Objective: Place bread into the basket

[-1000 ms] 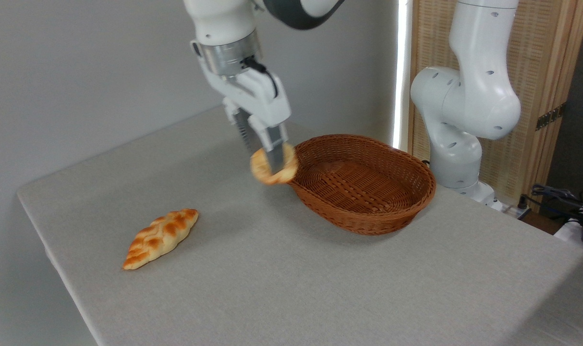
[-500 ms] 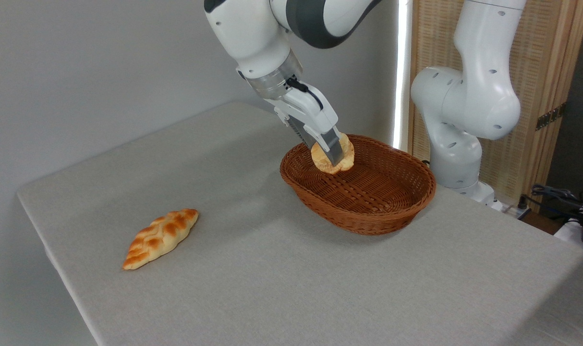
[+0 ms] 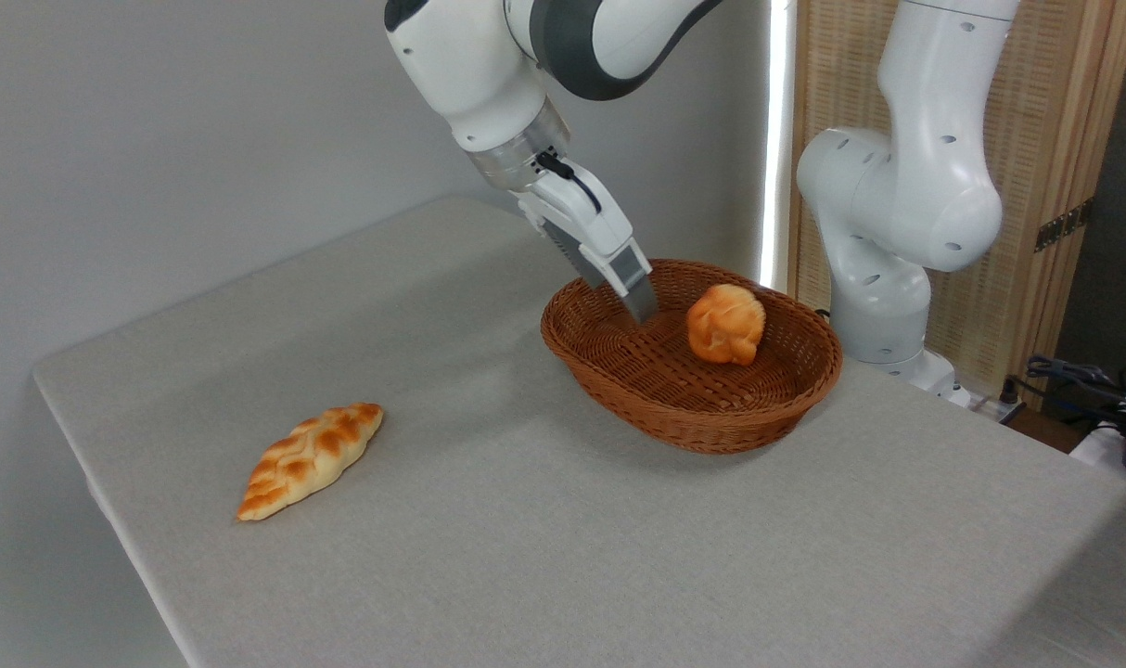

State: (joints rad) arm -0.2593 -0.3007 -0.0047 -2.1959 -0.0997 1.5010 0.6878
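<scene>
Resting inside the basket (image 3: 711,422), toward its far right rim, the bread (image 3: 726,324) sits free of the tool (image 3: 639,304), which hangs just to the bun's left over the basket's left half, holding nothing; finger spread cannot be judged from this angle. Braided loaf (image 3: 309,459) lies well apart near the surface's (image 3: 544,557) left edge.

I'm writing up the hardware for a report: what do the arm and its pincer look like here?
The arm has glossy white, rounded shells with small round dark holes and a dark grey band at one joint. A ribbed silver metal ring sits at the wrist, where a short black cable loops to the hand. The pincer has a white, boxy body ending in flat grey fingers.
</scene>
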